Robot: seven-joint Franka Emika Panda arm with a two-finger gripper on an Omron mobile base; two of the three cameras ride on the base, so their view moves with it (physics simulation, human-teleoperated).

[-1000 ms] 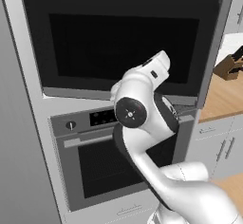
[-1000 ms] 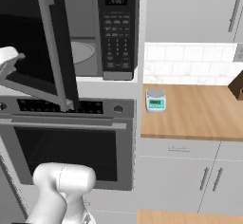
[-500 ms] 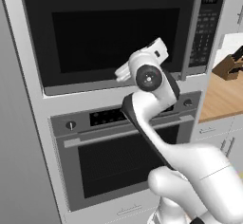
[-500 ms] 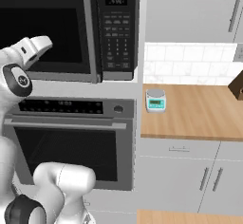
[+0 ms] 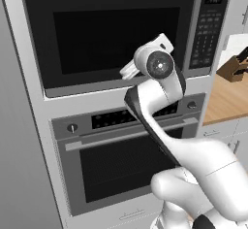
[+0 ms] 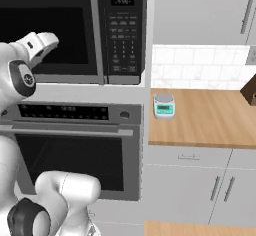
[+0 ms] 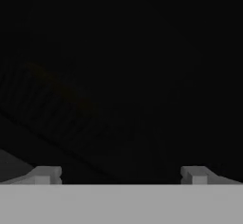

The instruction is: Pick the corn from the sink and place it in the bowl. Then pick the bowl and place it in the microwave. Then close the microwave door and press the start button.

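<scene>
The microwave (image 5: 121,39) (image 6: 75,30) has its wide black microwave door (image 5: 114,36) (image 6: 47,32) flat shut, its steel handle (image 5: 195,26) (image 6: 93,30) next to the dark keypad strip (image 5: 206,29) (image 6: 122,35). My gripper (image 5: 128,71) (image 6: 51,40) (image 7: 119,174) is right at the door's lower glass. It is open, with its fingertips (image 7: 45,174) wide apart and nothing between them. The hand view looks into the dark window (image 7: 118,76), where only a faint blurred shape shows. The bowl and the corn are hidden behind the door, and the sink is out of view.
The larger oven (image 5: 121,150) (image 6: 70,150) with its long bar handle sits right under the microwave. To the right runs a wooden counter (image 6: 210,120) (image 5: 227,97), with a small digital scale (image 6: 163,105) on it. A knife block (image 5: 235,68) stands farther right.
The microwave door has swung from half open to fully shut. My hand followed it in and now sits against the lower glass.
</scene>
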